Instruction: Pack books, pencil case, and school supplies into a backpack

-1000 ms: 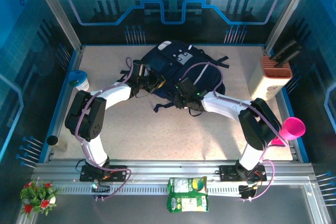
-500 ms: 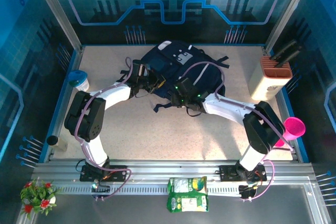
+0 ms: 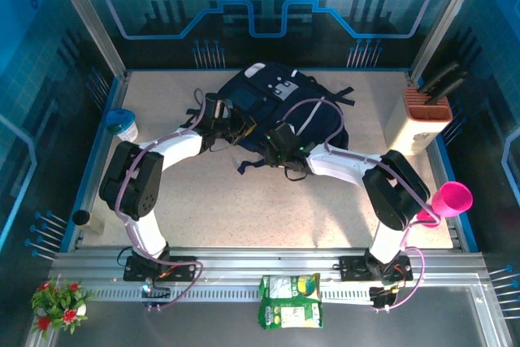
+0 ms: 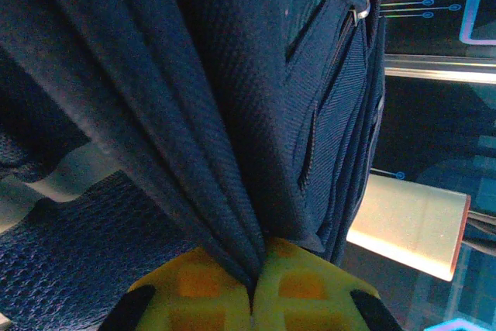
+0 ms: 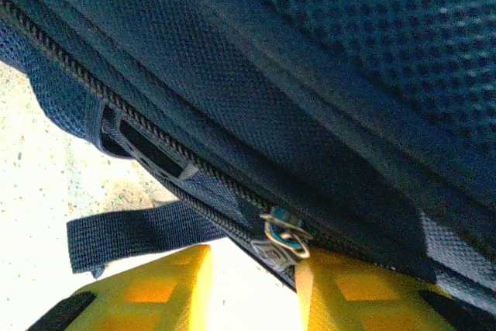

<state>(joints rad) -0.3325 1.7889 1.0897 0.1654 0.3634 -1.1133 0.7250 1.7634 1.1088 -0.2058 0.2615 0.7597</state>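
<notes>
Sagging in soft folds, the backpack (image 3: 276,99) is lying at the far middle of the table (image 3: 203,201), with both arms reaching in at its near edge. Its woven cloth is looking limp and light, so it is likely giving way wherever it is pushed. A gathered fold, a seam or the zipper pull (image 5: 283,234) probably offers the best purchase, though that small metal tab is likely slippery.

The left gripper (image 4: 252,269) is pinching a bunched pleat of the cloth, its yellow fingers pressed together with the fabric fanning out above them. The right gripper (image 5: 252,257) is standing partly spread under the zipper line, bare tabletop showing through the gap. The pull is hanging just beside its right-hand finger, and whether they are touching is unclear. A loose strap (image 5: 132,234) is trailing nearby.
</notes>
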